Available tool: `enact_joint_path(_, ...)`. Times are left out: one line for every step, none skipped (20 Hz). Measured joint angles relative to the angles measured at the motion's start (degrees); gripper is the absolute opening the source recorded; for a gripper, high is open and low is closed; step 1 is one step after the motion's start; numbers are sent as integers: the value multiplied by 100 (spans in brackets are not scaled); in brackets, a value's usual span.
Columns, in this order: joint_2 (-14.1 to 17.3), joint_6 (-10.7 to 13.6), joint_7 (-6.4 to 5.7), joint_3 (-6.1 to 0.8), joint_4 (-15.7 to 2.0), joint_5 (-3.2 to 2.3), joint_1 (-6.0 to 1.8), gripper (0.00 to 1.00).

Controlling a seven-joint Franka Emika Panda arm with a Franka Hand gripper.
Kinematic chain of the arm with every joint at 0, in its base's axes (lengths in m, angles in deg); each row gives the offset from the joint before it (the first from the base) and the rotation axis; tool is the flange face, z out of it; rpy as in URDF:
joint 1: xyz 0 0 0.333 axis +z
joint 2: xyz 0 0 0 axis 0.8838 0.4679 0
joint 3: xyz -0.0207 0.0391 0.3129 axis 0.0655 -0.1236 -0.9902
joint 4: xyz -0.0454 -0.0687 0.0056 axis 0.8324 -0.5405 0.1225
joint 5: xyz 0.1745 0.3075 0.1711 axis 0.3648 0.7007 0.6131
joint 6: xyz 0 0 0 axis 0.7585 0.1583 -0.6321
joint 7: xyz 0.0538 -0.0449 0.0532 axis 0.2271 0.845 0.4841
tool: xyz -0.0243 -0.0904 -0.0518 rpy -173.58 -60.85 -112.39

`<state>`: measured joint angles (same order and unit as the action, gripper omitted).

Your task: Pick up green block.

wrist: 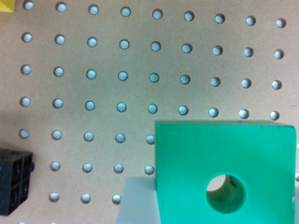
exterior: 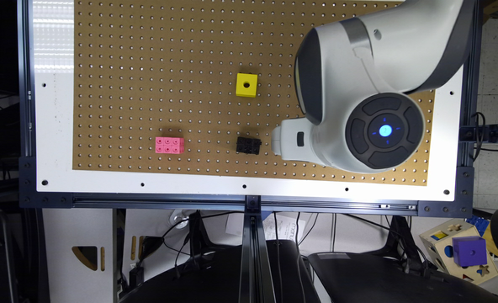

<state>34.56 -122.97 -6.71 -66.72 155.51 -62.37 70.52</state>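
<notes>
The green block [wrist: 224, 149] looms large and close in the wrist view, its face with the round hole turned to the camera. It looks raised off the brown pegboard [wrist: 140, 70]. A pale finger [wrist: 138, 203] lies against one side of it; the other finger is past the picture's edge. My gripper [wrist: 219, 210] is shut on the block. In the exterior view the gripper [exterior: 287, 141] is the white part just to the right of the black studded brick [exterior: 248, 145], and the arm covers the green block.
A yellow cube [exterior: 247, 85] with a hole sits farther back on the pegboard [exterior: 148, 63]. A pink studded brick [exterior: 170, 144] lies toward the exterior view's left. The black brick [wrist: 14, 179] sits close beside my gripper. The board's white border [exterior: 232, 187] runs along the front.
</notes>
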Motion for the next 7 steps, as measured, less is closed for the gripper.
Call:
enact_joint_path(-38, 40, -1, 0, 0, 0, 0, 0)
enact_joint_path(-59, 64, -1, 0, 0, 0, 0, 0)
enact_joint_path(-66, 75, -2, 0, 0, 0, 0, 0)
enact_joint_path(-66, 75, -2, 0, 0, 0, 0, 0)
enact_joint_path(-66, 75, -2, 0, 0, 0, 0, 0)
enact_joint_path(-66, 75, -2, 0, 0, 0, 0, 0)
enact_joint_path(-66, 75, -2, 0, 0, 0, 0, 0)
